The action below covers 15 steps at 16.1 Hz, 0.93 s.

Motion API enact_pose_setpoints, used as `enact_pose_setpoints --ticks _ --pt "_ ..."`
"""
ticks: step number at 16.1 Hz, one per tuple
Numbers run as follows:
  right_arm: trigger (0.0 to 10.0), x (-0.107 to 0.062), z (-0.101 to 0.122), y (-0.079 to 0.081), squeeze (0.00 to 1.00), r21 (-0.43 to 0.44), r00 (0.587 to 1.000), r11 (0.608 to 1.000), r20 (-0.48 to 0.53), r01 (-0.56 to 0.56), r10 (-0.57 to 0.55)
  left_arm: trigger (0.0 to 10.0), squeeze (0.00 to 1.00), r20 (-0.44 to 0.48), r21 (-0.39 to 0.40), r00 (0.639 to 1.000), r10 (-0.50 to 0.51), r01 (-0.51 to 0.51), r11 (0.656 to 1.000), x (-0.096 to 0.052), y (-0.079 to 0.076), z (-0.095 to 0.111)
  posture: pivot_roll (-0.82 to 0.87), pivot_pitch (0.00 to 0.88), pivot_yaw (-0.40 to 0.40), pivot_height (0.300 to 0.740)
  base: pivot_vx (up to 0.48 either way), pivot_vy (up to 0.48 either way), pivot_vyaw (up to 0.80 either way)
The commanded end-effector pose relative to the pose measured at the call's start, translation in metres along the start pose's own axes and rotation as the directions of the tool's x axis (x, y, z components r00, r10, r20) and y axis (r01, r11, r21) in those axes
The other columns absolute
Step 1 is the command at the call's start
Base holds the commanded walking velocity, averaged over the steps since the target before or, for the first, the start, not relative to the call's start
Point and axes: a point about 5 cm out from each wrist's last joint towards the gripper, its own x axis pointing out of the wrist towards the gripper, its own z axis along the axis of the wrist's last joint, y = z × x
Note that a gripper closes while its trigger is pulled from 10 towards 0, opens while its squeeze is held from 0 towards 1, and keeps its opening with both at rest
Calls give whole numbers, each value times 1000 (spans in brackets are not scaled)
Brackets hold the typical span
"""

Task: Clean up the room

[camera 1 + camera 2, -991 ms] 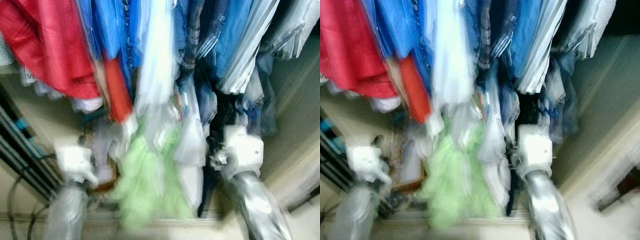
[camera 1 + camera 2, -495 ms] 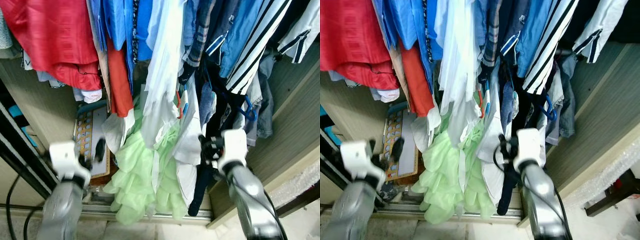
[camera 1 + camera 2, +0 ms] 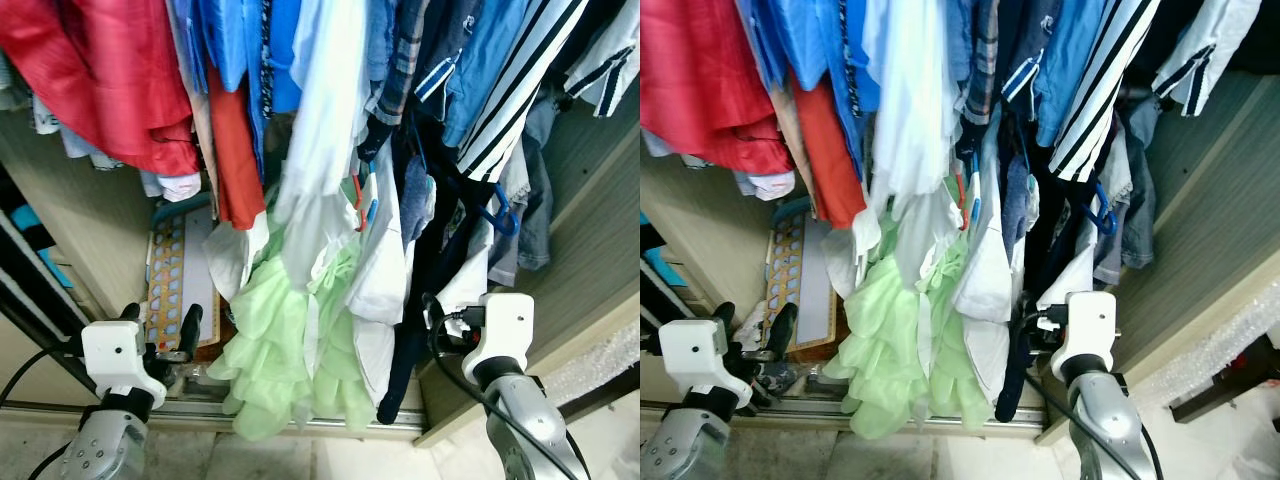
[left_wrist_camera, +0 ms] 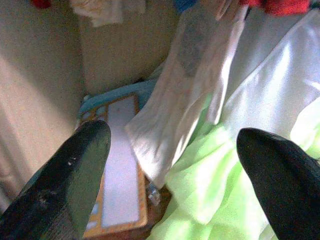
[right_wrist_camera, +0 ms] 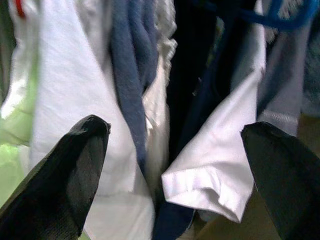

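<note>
**Both grippers empty before a full wardrobe**

Nearest, the left gripper (image 4: 172,165) is low at the wardrobe's left side, fingers spread wide with nothing between them — pointing at a board (image 4: 120,175) with an orange frame propped on the wardrobe floor. The right gripper (image 5: 175,170) is low on the right, also spread wide and empty, facing a white sleeve (image 5: 220,165) and a dark blue garment (image 5: 131,70); it touches neither. Beyond them hangs a pale green ruffled dress (image 3: 280,350), then a white shirt (image 3: 320,150), a red garment (image 3: 110,80), blue shirts (image 3: 240,50) and a striped shirt (image 3: 510,80) — all crowded on the rail.
</note>
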Motion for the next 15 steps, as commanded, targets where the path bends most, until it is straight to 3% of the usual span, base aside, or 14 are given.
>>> enact_pose_setpoints --ticks 1,3,6,9,13,15 --pt "10000 1 8 1 0 -22 1000 1000 28 -5 6 10000 0 24 10 999 -24 24 1000 6 -6 4 -24 84 -93 740 0 0 0" --pt "10000 7 17 1 0 -42 998 999 59 -5 8 10000 0 83 79 995 -55 49 996 22 -10 21 -59 91 -83 740 0 0 0" --pt "10000 12 20 2 0 -78 996 997 85 4 2 10000 0 89 47 994 -70 66 997 35 -10 23 -103 99 -34 740 0 0 0" --pt "10000 18 20 8 0 -55 996 998 93 4 1 10000 0 66 53 989 -134 130 990 41 -26 16 -105 64 -18 740 0 0 0" --pt "10000 20 17 8 0 -62 996 998 93 2 4 10000 0 43 43 990 -135 134 990 42 -36 4 -108 32 -17 740 0 0 0" --pt "10000 23 14 8 0 -81 997 997 75 -15 21 10000 0 48 49 987 -153 151 987 44 -39 6 -91 35 -45 740 0 0 800"
